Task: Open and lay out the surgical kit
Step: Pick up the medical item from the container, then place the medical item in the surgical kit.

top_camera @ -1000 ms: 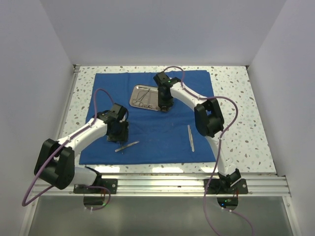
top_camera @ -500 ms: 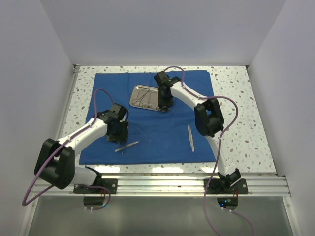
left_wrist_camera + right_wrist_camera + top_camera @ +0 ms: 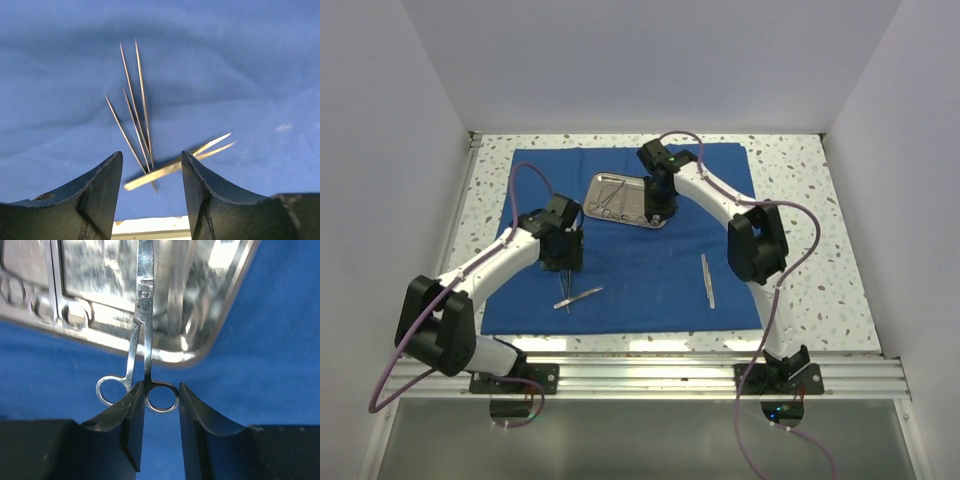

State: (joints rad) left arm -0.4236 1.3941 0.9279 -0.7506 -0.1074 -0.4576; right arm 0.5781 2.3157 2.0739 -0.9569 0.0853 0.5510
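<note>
The royal-blue cloth (image 3: 640, 270) lies spread flat on the table. A steel tray (image 3: 592, 195) rests on its far middle, with instruments inside. My right gripper (image 3: 660, 212) is at the tray's near right corner. In the right wrist view it (image 3: 161, 386) is shut on one ring handle of the scissors (image 3: 146, 340), which lie over the tray rim (image 3: 235, 280). My left gripper (image 3: 566, 265) hovers open over flat tweezers (image 3: 580, 296). In the left wrist view the gripper (image 3: 151, 155) frames these tweezers (image 3: 170, 170), crossed by two thin pointed pairs (image 3: 142, 100).
Another pair of tweezers (image 3: 707, 280) lies alone on the cloth's right part. Speckled tabletop (image 3: 810, 240) shows around the cloth. White walls close in the back and sides, and an aluminium rail (image 3: 650, 370) runs along the near edge.
The left arm has lifted, its gripper drawn back a little from the tweezers. The right arm has shifted slightly, and its jaws have narrowed onto the scissors' ring.
</note>
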